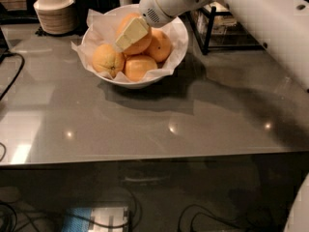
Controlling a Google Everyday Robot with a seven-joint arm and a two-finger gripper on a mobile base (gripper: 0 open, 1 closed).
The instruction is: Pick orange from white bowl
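Note:
The white bowl (178, 33), lined with crinkled white paper, stands at the back middle of the grey table. It holds several oranges. The top orange (141, 46) lies in the middle of the pile, with others to its left (108, 60), front (140, 67) and right (160, 45). My gripper (130, 33) reaches in from the upper right on a white arm. Its cream tip lies across the front of the top orange and hides part of it.
A stack of small beige bowls (53, 11) stands at the back left. A black wire rack (217, 23) stands right of the bowl. A dark cable (12, 76) runs along the table's left edge. My white arm (260, 23) crosses the upper right.

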